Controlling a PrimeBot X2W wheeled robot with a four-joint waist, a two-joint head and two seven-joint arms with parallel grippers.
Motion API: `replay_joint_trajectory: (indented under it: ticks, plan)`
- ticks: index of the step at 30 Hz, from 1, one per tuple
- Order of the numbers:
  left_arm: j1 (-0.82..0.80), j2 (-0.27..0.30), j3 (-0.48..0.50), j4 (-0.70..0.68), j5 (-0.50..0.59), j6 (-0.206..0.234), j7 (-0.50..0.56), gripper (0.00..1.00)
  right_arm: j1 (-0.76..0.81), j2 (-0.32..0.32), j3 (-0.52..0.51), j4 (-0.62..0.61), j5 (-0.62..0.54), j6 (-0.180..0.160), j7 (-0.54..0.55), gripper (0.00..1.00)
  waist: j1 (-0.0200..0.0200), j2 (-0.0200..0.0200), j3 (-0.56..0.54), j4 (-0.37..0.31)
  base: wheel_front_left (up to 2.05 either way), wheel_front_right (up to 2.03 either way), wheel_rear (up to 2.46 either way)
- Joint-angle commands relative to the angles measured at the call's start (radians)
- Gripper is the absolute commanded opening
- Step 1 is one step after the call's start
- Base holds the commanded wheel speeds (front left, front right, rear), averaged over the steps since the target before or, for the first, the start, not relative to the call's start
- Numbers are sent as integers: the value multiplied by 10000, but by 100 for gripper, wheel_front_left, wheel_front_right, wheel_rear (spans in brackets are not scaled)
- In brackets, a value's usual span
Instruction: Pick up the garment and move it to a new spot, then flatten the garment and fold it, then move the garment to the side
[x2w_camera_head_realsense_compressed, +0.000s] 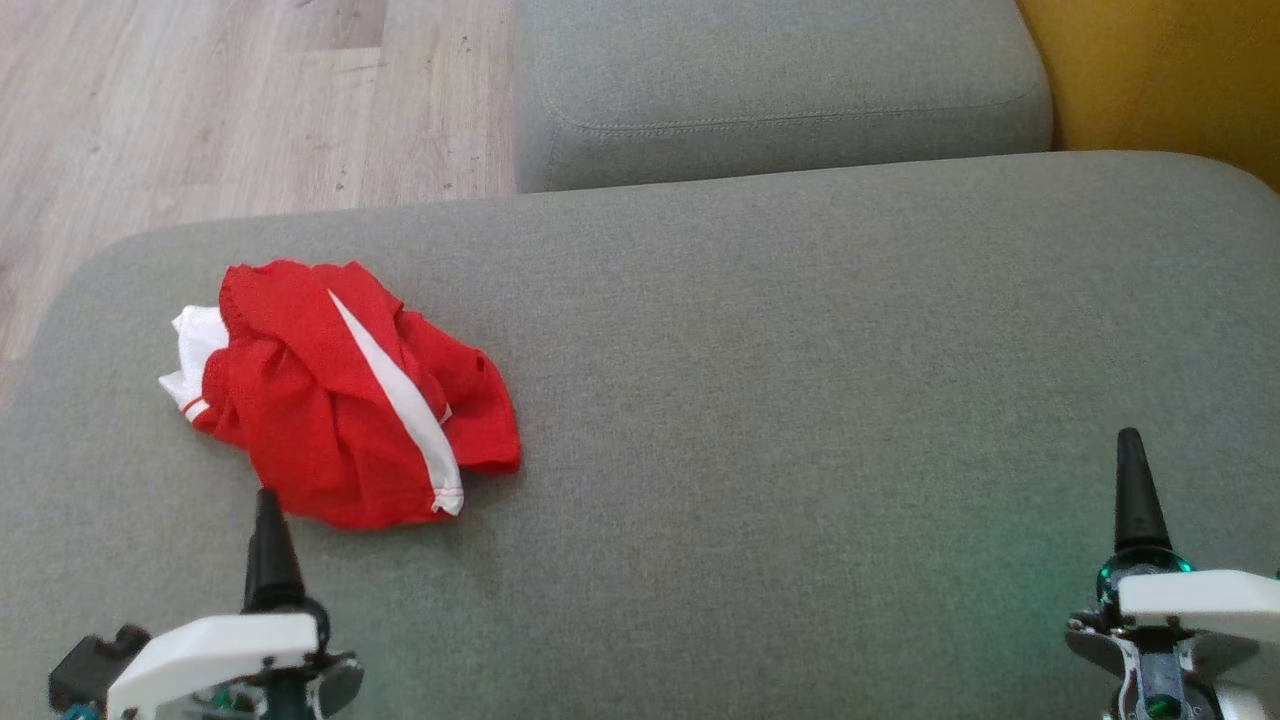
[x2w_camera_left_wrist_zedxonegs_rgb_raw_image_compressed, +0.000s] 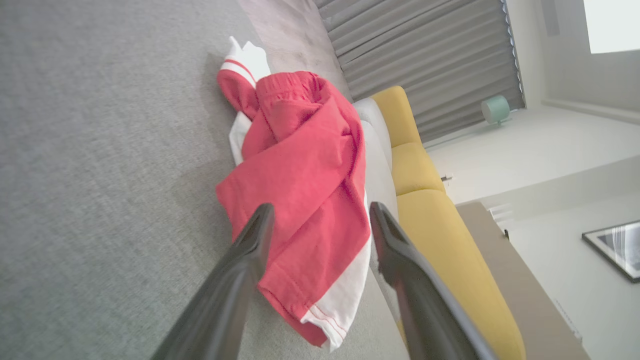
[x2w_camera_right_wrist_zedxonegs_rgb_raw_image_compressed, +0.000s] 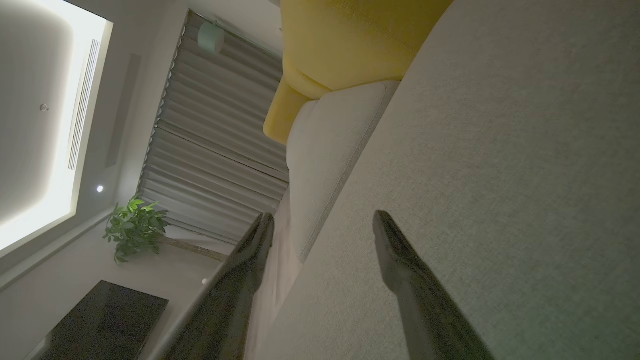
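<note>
Bottom centre of left wrist view: left gripper (x2w_camera_left_wrist_zedxonegs_rgb_raw_image_compressed: 321, 210) spread wide, empty, garment (x2w_camera_left_wrist_zedxonegs_rgb_raw_image_compressed: 305, 200) just ahead. Right gripper (x2w_camera_right_wrist_zedxonegs_rgb_raw_image_compressed: 324, 216) likewise wide, empty, over bare cushion (x2w_camera_right_wrist_zedxonegs_rgb_raw_image_compressed: 500, 175). In head view, garment crumpled left of centre on cushion. Floor (x2w_camera_head_realsense_compressed: 200, 100) upper left.

Now the garment (x2w_camera_head_realsense_compressed: 340, 400) lies on the cushion (x2w_camera_head_realsense_compressed: 800, 400), left half; left gripper (x2w_camera_head_realsense_compressed: 268, 530) just before it, right gripper (x2w_camera_head_realsense_compressed: 1132, 480) well apart, far right

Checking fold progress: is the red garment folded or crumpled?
Crumpled: the red garment lies bunched in uneven wrinkles on the grey cushion.
</note>
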Motion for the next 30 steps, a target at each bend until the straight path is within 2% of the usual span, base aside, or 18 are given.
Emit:
replay_joint_trajectory:
  ticks: [1, 20, 30]
  plan:
    - [-323, 70, -44, -509, 441, 55, -122, 100, -244, -66, 112, -492, -466, -3, -125, 100, 0, 0, -2, -2, 0, 0, 0]
    - [-511, 135, -1598, -844, 4367, 122, -680, 100, -35, -77, 771, -1190, -4487, -4, -687, 100, 0, 0, -130, -10, 0, 0, 0]
    - [-693, 401, -2548, -651, 6190, 384, -973, 100, 83, -83, 946, -1335, -6171, -4, -981, 100, 0, 0, -189, -78, 0, 0, 0]
